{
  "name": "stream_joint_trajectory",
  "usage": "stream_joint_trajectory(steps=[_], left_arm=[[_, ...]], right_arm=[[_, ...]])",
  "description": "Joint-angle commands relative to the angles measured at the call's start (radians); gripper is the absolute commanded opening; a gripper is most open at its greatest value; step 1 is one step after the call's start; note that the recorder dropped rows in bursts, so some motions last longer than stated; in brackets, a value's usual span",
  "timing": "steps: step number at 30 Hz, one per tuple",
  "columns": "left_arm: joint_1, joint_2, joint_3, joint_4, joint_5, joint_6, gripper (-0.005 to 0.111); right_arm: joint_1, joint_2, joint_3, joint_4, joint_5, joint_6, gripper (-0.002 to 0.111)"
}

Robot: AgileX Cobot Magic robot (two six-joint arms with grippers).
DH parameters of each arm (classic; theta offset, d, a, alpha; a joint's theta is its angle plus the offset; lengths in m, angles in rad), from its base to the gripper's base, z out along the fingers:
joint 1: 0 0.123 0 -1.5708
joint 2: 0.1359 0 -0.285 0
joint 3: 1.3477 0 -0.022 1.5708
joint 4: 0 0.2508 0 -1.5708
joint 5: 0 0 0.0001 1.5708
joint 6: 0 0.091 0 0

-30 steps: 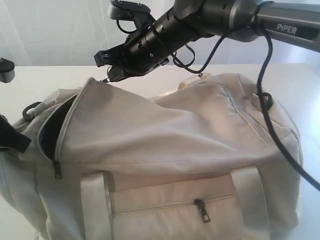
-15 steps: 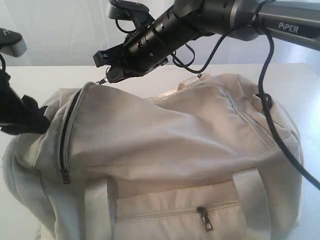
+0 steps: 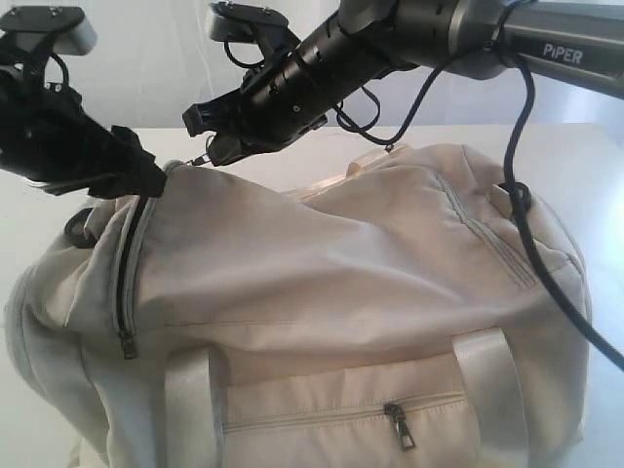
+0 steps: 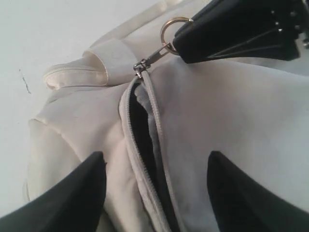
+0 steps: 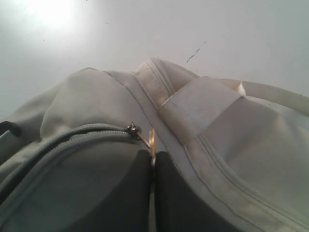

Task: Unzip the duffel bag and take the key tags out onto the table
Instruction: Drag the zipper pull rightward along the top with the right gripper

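The right gripper [image 5: 153,158] pinches the zipper pull ring [image 4: 170,30] while the left gripper [image 4: 155,157] gapes empty, so the unbraced duffel bag [image 3: 341,283] could drag along.

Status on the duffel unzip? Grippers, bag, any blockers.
Left gripper open, above the zipper opening. Right gripper shut on the zipper pull. Duffel bag partly unzipped; key tags not in sight. Nothing in the way.

Left arm [image 3: 49,136] is seen extended in from the left of the exterior view. Left gripper [image 4: 155,154] is held with jaws spread wide, nothing between them. Right arm [image 3: 390,39] is stretched across from the right, sloping downward. Right gripper [image 5: 152,154] is closed, fingertips pinched on a metal ring [image 5: 152,139].
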Motion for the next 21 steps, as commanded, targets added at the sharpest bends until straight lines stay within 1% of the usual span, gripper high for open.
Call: stream_joint_trajectory(steps=[1,4,6,13,15,19,21], left_arm=[[0.001,0.06,-0.003,-0.02,-0.032,0.004,0.064],[0.001,0.092,-0.003,-0.02,-0.036,0.004,0.064],[0.001,0.108,-0.003,-0.02,-0.033,0.004,0.057],[0.001,0.121,-0.003,-0.02,-0.02,0.004,0.009],[0.001,0.119,-0.003,0.005,-0.01,0.004,0.0],[0.003,0.119,-0.003,0.129,0.032,-0.011,0.0],[0.003,0.119,-0.003,0.156,0.057,-0.018,0.0]], right_arm=[[-0.001,-0.014,-0.009,-0.002,-0.002,-0.012,0.0],[-0.001,-0.014,-0.009,-0.002,0.007,-0.012,0.0],[-0.001,-0.014,-0.009,-0.002,0.009,-0.012,0.0],[-0.001,-0.014,-0.009,-0.011,0.012,-0.012,0.0],[-0.001,-0.014,-0.009,-0.013,0.017,-0.012,0.0],[-0.001,-0.014,-0.009,-0.014,0.017,-0.012,0.0],[-0.001,-0.014,-0.009,-0.027,0.01,-0.012,0.0]])
